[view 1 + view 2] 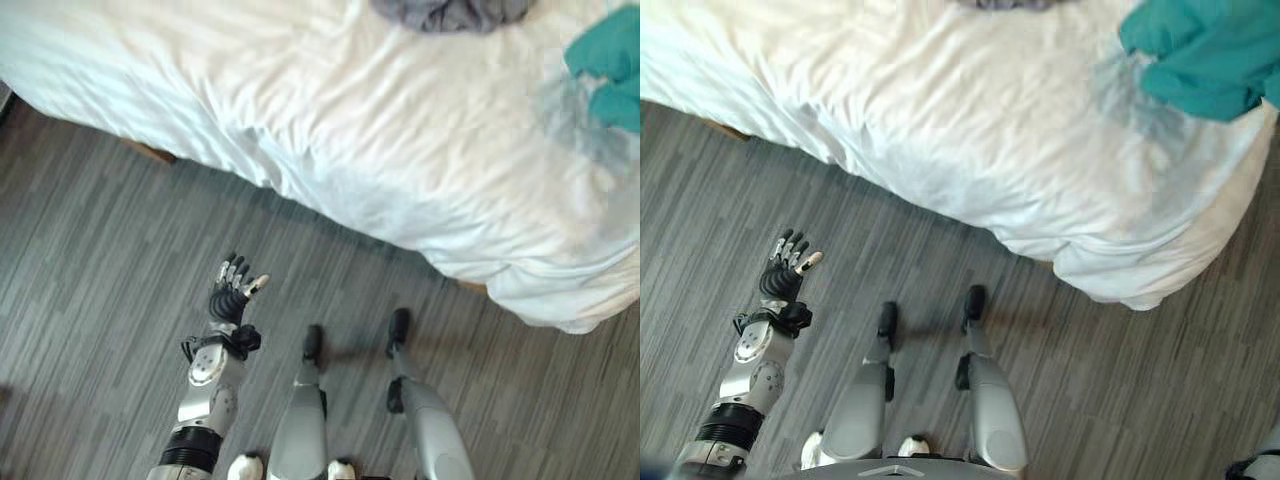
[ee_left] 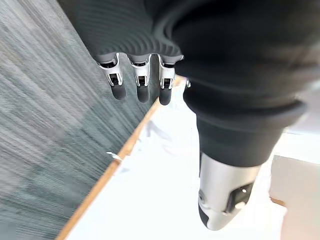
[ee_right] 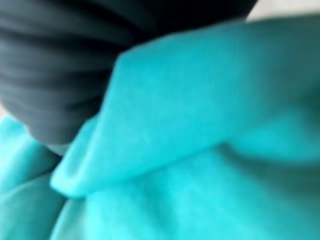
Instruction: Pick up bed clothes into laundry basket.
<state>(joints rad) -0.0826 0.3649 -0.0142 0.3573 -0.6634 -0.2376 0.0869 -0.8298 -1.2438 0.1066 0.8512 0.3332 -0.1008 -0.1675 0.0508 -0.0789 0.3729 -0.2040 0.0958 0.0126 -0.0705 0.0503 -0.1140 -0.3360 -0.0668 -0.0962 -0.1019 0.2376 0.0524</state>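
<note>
I am holding my left hand point(image 1: 232, 290) out over the wood-look floor point(image 1: 90, 260), fingers straight and holding nothing, short of the bed point(image 1: 330, 120). The teal garment point(image 1: 1205, 55) is lying up against my right hand point(image 3: 55, 75), whose fingers I cannot tell. I would gather plenty of cloth before lifting.

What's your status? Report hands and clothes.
Left robot hand open over floor, empty. Right robot hand buried in teal garment on bed; grip unclear. Grey garment farther back.
</note>
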